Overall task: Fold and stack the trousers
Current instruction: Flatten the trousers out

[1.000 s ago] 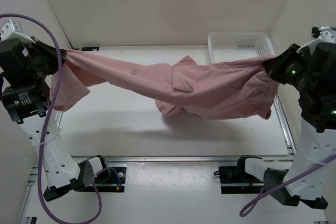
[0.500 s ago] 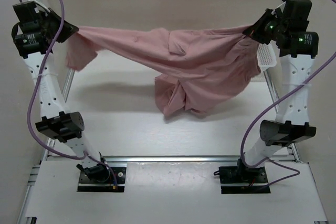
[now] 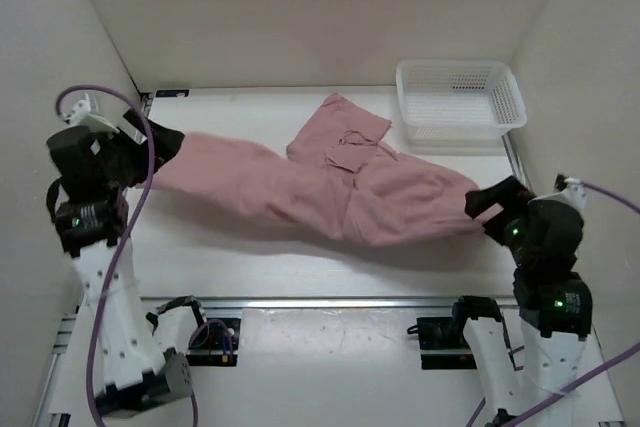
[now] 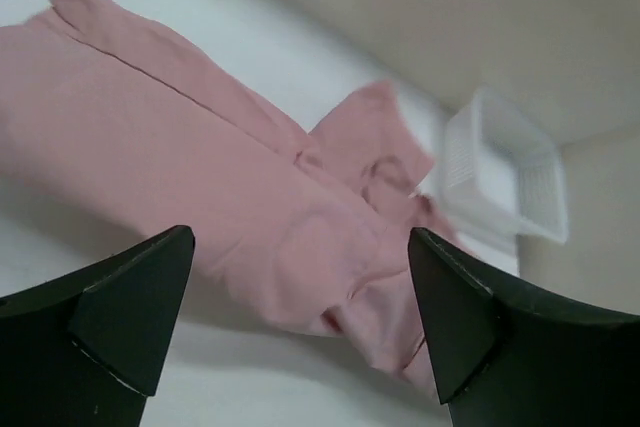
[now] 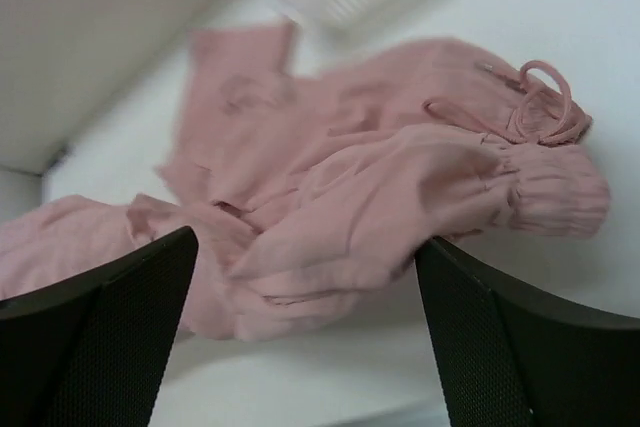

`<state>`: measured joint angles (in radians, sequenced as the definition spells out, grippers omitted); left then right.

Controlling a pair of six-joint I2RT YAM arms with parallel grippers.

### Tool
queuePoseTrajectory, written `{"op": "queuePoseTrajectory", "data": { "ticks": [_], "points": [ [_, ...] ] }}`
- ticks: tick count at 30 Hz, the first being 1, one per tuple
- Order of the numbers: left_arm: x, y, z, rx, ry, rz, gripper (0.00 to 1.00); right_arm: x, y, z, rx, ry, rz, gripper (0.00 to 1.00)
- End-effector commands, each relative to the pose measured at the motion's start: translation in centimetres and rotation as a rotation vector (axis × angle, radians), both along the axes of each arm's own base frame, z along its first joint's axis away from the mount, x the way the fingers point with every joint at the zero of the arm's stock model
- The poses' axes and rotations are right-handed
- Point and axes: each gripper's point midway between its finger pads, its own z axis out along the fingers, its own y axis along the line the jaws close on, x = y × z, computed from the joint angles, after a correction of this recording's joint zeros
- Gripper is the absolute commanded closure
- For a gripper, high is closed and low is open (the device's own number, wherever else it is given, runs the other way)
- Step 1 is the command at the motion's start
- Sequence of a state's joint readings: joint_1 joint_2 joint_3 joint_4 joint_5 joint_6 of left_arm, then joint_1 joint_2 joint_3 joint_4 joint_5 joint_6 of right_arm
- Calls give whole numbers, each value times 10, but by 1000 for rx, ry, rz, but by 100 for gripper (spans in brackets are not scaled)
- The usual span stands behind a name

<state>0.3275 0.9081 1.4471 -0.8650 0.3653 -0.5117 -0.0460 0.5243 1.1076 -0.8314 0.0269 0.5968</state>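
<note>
Stretched aloft earlier, the one pair of dusty-pink fabric trousers (image 3: pixel 330 192) now drops toward the table; left gripper (image 3: pixel 168 137) at nine o'clock and right gripper (image 3: pixel 488 199) at four both gape wide.

The white-shelled, black-jointed left arm (image 3: pixel 100 287) rises from the lower left corner of the overhead frame. It leans slightly outward, and its black wrist block sits at mid-left. The black two-finger left end effector (image 3: pixel 160 137) points toward the right of the frame. In the left wrist view, its wedge-shaped fingers (image 4: pixel 130 317) stand wide apart. At the lower right, the matching right arm (image 3: pixel 550 337) is folded compactly. The black right end effector (image 3: pixel 490 197) points up and to the left. In the right wrist view, its fingers (image 5: pixel 120 317) are likewise spread wide.
</note>
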Motion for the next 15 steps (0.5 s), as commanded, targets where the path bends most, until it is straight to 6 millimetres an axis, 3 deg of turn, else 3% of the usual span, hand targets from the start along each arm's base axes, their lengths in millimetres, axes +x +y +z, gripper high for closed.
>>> {"op": "queuePoseTrajectory", "data": {
  "ticks": [1,2,4,5,6,7,8,9,12,13,14,15],
  "points": [
    [34,13,-116,-96,343,-29,0,-17,-28,-79,19,214,-200,7],
    [40,15,-126,-108,376,-30,5,-17,-28,-80,19,214,-200,7],
    [46,23,-127,-76,392,-12,32,-12,-25,-85,24,251,-186,7],
    [53,28,-131,-76,414,0,47,-9,-24,-80,19,254,-172,19],
    [54,32,-134,-72,435,18,79,-5,-21,-80,13,272,-148,27],
    [58,36,-129,-72,430,36,89,2,-19,-86,8,323,-130,37],
    [59,39,-135,-72,455,50,89,6,-17,-92,13,356,-119,48],
    [63,43,-139,-69,471,61,89,10,-15,-92,4,373,-97,69],
    [66,51,-163,-81,555,100,87,18,3,-113,44,493,12,92],
    [65,50,-175,-92,595,98,79,19,8,-126,57,550,43,94],
    [65,50,-186,-102,627,96,45,18,15,-134,81,581,74,96],
    [66,51,-202,-116,675,93,33,15,21,-141,105,609,104,97]
  ]
}}
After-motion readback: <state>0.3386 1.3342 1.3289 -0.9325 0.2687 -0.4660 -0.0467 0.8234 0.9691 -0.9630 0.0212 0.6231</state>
